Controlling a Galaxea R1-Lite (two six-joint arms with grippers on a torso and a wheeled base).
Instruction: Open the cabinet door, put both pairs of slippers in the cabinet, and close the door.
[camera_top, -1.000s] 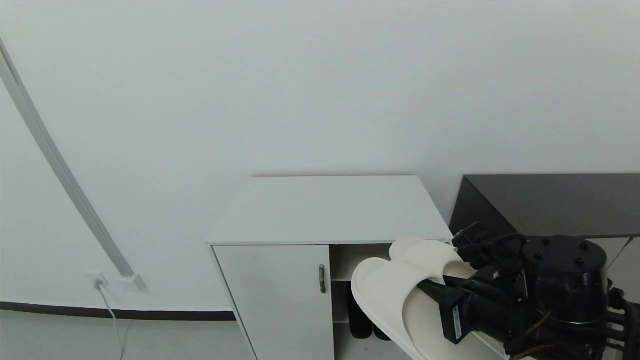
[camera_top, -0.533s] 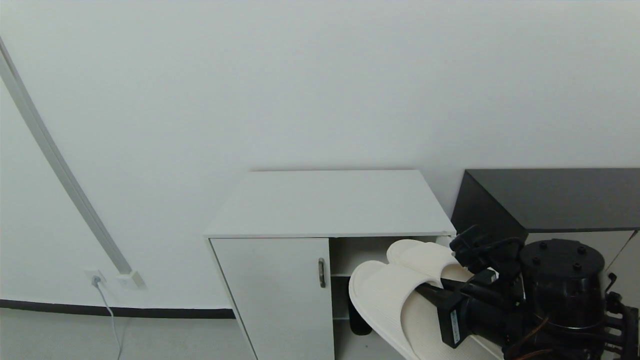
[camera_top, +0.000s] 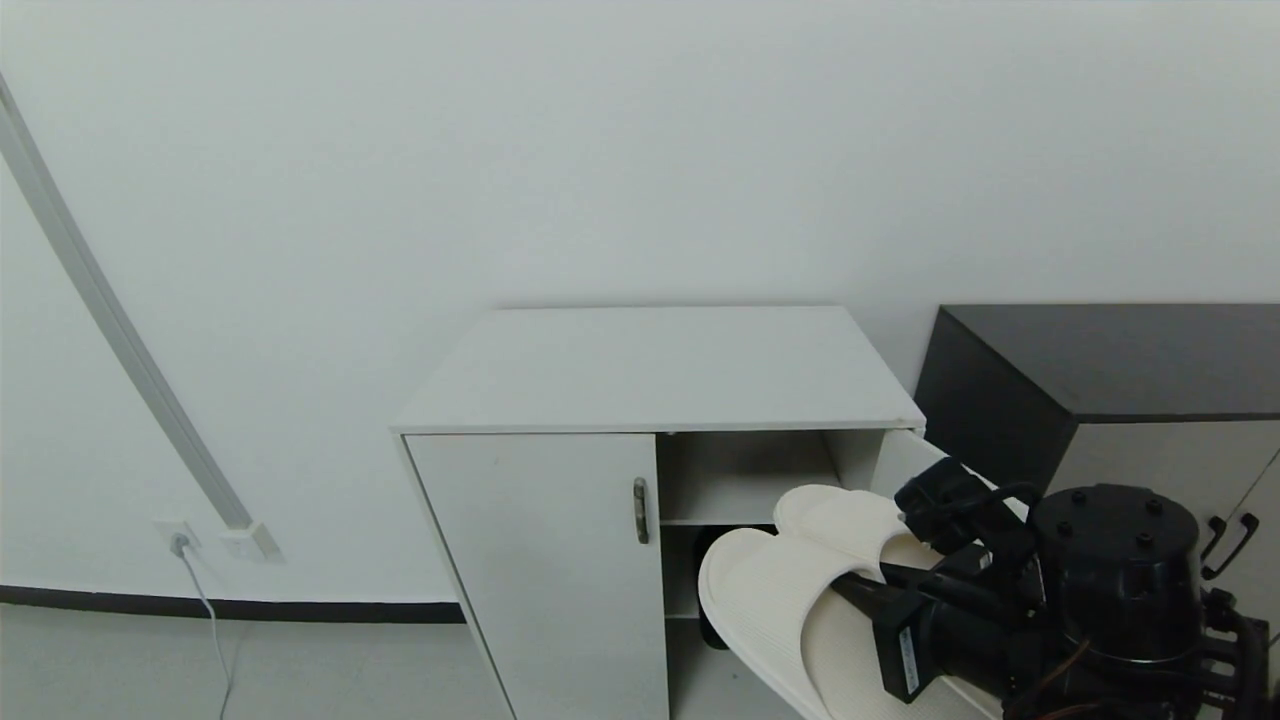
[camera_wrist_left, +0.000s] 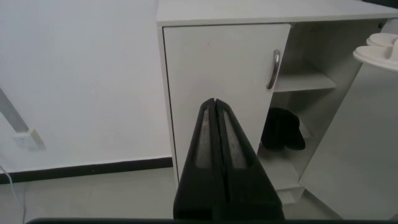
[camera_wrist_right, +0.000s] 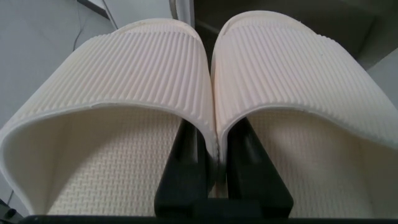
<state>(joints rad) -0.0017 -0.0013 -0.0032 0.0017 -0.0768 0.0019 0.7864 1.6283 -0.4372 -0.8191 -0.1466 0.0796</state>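
A pair of cream slippers (camera_top: 790, 590) hangs side by side in front of the white cabinet's (camera_top: 660, 370) open right half, toes toward the shelves. My right gripper (camera_top: 850, 585) is shut on the slippers' two inner edges (camera_wrist_right: 214, 134). A pair of black slippers (camera_wrist_left: 283, 127) lies on the cabinet's lower shelf, partly hidden behind the cream pair (camera_wrist_left: 379, 46). The left door (camera_top: 540, 560) with its metal handle (camera_top: 640, 510) is shut; the right door (camera_top: 905, 455) stands swung open. My left gripper (camera_wrist_left: 214, 112) is shut on nothing, in front of the left door.
A black cabinet (camera_top: 1090, 360) stands just right of the white one, close to the open door. A wall socket with a cable (camera_top: 180, 545) and a slanted cable duct (camera_top: 100, 300) are on the wall at the left. Bare floor (camera_wrist_left: 93, 193) lies in front.
The head view has shifted, so more of the cabinet's open side shows. Against the cabinet, the cream slippers in my right gripper sit lower, with the toes still across the upper shelf's edge.
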